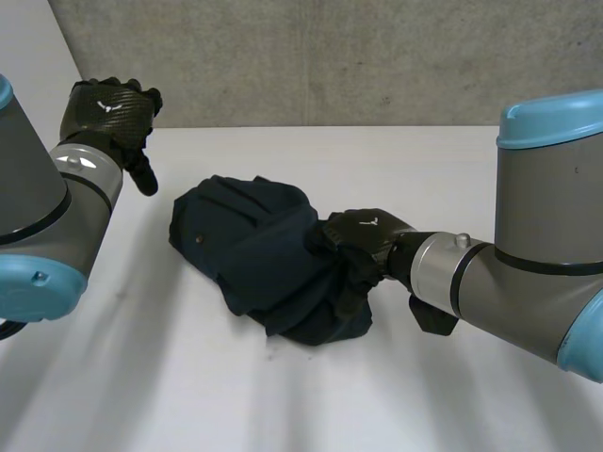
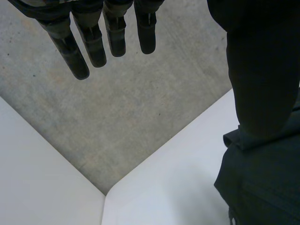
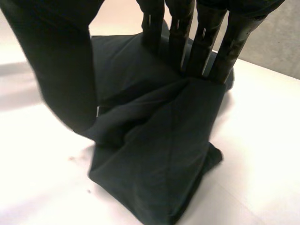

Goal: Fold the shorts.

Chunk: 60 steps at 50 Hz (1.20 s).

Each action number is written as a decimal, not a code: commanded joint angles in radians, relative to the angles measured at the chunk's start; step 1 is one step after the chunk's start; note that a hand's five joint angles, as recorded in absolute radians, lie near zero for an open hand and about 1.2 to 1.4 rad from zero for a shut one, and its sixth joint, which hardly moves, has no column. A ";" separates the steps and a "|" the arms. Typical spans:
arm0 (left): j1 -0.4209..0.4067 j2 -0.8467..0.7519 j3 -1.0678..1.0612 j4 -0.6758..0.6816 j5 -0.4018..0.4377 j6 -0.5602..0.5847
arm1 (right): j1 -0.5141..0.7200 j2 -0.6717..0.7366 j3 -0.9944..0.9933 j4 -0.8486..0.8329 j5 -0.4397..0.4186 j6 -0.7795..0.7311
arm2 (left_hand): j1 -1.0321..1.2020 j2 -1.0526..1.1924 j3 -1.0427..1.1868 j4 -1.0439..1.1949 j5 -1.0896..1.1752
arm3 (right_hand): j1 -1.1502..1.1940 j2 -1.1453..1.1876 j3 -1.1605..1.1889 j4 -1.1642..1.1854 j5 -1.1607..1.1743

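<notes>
The dark navy shorts (image 1: 259,254) lie in a crumpled bundle in the middle of the white table (image 1: 141,377). My right hand (image 1: 363,237) rests on the bundle's right end. In the right wrist view its straight fingers (image 3: 197,47) touch the top of the shorts (image 3: 159,159) with their tips, and the thumb (image 3: 61,70) stands beside a raised fold. My left hand (image 1: 108,111) is lifted above the table's far left, well apart from the cloth. Its fingers (image 2: 93,44) are straight and hold nothing, with an edge of the shorts (image 2: 262,187) beyond its thumb.
A grey concrete wall (image 1: 330,56) rises right behind the table's far edge. A bare white tabletop surrounds the bundle on the near side and to the left. Beneath the left hand, the table's corner (image 2: 105,194) meets the concrete.
</notes>
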 commanded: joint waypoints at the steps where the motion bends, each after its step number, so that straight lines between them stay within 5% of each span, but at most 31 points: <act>1: -0.074 0.040 -0.023 -0.004 0.000 -0.042 | -0.005 -0.059 0.007 -0.025 -0.034 0.078 | -0.032 -0.018 -0.019 -0.019 -0.006 | 0.010 -0.068 -0.072 -0.075 -0.068; 11: -0.196 0.072 -0.069 -0.002 0.009 -0.088 | -0.118 -0.232 0.026 -0.038 -0.031 0.237 | -0.029 -0.015 -0.016 -0.016 -0.003 | 0.007 -0.071 -0.075 -0.078 -0.070; 24: -0.345 -0.050 -0.060 -0.011 -0.003 -0.097 | -0.272 -0.311 0.202 -0.048 -0.026 0.200 | -0.014 0.000 -0.001 -0.002 0.012 | -0.163 -0.240 -0.245 -0.248 -0.240; 34: -0.367 -0.201 -0.025 -0.022 -0.071 -0.091 | -0.287 -0.163 0.411 -0.254 -0.025 0.139 | 0.384 0.399 0.398 0.397 0.411 | -0.261 -0.339 -0.344 -0.347 -0.339; 44: -0.365 -0.273 0.041 -0.024 -0.131 -0.084 | -0.187 0.044 0.369 -0.332 -0.025 0.239 | 1.106 1.120 1.120 1.119 1.132 | -0.261 -0.339 -0.344 -0.347 -0.339; 53: -0.362 -0.184 0.063 -0.044 -0.126 -0.068 | -0.071 0.102 0.320 -0.380 -0.023 0.297 | 1.107 1.121 1.120 1.119 1.133 | -0.261 -0.339 -0.344 -0.347 -0.339; 57: -0.361 -0.130 0.063 -0.050 -0.125 -0.054 | -0.023 0.130 0.293 -0.420 0.006 0.321 | 1.107 1.121 1.120 1.119 1.133 | 0.141 0.063 0.059 0.055 0.063; 60: -0.357 -0.095 0.064 -0.053 -0.123 -0.048 | 0.008 0.169 0.259 -0.446 0.122 0.320 | 1.107 1.121 1.120 1.119 1.133 | 0.959 0.881 0.876 0.873 0.881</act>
